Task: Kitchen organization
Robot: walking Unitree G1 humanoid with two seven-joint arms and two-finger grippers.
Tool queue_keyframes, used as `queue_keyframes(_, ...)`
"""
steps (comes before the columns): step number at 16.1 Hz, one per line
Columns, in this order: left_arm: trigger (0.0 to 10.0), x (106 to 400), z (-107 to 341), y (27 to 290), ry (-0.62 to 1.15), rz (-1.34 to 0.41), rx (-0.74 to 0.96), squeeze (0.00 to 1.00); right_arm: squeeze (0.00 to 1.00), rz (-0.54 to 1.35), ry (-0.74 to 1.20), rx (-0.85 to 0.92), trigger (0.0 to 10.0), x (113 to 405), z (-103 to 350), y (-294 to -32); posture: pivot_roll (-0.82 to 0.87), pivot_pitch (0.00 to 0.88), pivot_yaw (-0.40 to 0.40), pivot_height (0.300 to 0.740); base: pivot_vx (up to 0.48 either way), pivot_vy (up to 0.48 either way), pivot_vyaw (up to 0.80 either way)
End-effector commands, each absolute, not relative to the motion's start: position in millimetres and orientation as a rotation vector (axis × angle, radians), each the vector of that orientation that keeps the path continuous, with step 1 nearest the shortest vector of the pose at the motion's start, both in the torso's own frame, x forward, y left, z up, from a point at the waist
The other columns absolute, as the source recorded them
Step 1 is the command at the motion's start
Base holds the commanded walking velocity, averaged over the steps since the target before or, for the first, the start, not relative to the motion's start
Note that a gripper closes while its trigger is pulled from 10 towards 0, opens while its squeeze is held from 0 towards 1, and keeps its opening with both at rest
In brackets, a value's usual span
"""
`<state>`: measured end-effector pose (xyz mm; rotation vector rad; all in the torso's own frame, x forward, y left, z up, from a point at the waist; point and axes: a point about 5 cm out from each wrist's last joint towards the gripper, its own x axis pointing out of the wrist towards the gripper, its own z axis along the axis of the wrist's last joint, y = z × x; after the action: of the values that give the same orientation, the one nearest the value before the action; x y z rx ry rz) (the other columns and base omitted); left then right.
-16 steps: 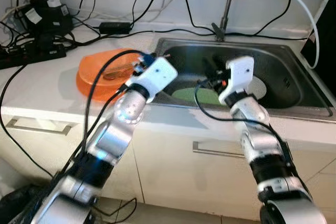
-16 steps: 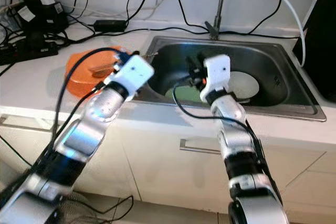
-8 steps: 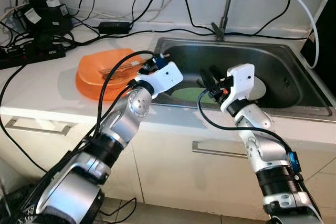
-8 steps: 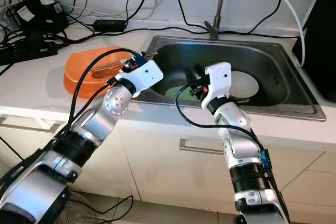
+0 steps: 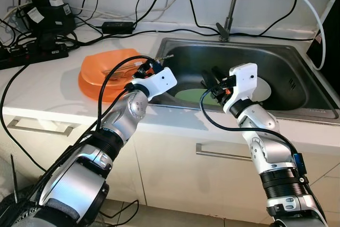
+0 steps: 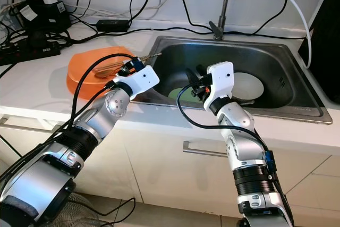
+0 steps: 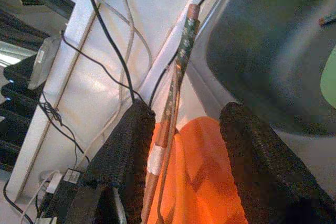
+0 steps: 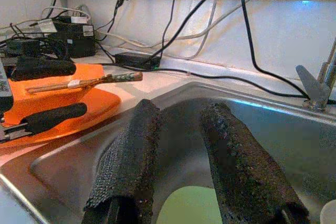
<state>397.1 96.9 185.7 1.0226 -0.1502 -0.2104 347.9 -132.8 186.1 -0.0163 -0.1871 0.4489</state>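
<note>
The scene is evenly and brightly lit from above. The white counter [image 5: 42, 86] is slightly washed out along its rear edge, and soft shadows are cast onto the cabinet fronts below its front edge. Glare is seen on the sink [image 5: 297, 57] rim. Head views are sharp; in the wrist views the near fingers and far background are softened.

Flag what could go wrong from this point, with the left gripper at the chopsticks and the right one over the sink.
1. The chopsticks lie against one finger of the open left gripper; a close might catch one stick or flick them off the orange plate.
2. Loose cables trail across the counter beside the plate and could snag.
3. The right gripper hangs low in the sink near the green plate.
</note>
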Motion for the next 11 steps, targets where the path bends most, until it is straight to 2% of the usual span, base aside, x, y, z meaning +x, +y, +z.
queue_keyframes(1, 10.0, 401.0, 196.4, 93.7, -0.182, -0.192, 1.027, 0.0, 0.0, 0.443, -0.202, -0.009, 10.0, 346.3, 190.7, -134.9, 0.06, 0.007, 0.001, 0.74, 0.0, 0.0, 0.0)
queue_keyframes(11, 10.0, 410.4, 207.0, 86.0, -0.187, -0.157, 1.036, 0.0, 0.0, 0.437, -0.207, -0.014, 10.0, 344.1, 192.7, -134.2, 0.03, 0.001, 0.005, 0.74, 0.0, 0.0, 0.0)
